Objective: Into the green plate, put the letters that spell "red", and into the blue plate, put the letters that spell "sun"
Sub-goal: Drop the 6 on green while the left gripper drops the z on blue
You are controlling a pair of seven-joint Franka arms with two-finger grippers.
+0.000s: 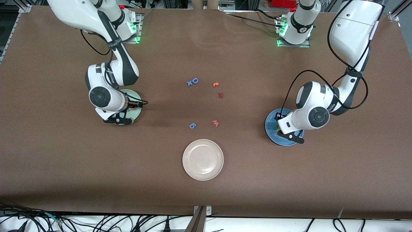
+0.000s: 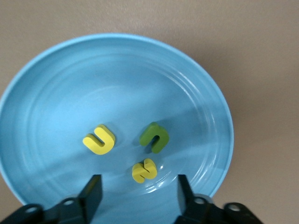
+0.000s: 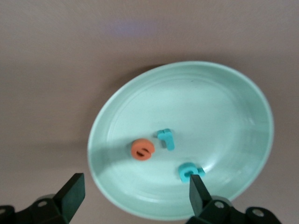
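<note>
The blue plate point(image 2: 117, 79) lies toward the left arm's end of the table and shows partly under that arm's hand point(image 1: 270, 124). In it lie a yellow arch letter point(image 2: 99, 139), a green arch letter point(image 2: 154, 136) and a yellow "s" point(image 2: 144, 170). My left gripper point(image 2: 138, 196) hovers over the plate, open and holding nothing. The green plate point(image 3: 210, 107) lies toward the right arm's end point(image 1: 136, 96). It holds an orange "e" point(image 3: 142, 150), a teal "r" point(image 3: 166, 139) and a teal "d" point(image 3: 189, 171). My right gripper point(image 3: 135, 196) hangs open above its rim, also holding nothing.
A cream-white plate point(image 1: 203, 159) sits mid-table, nearest the front camera. Loose letters lie farther back: a blue "6" point(image 1: 192, 125), a pink "w" point(image 1: 215, 123), a dark red letter point(image 1: 220, 95), an orange letter point(image 1: 216, 84) and a blue "D" point(image 1: 194, 81).
</note>
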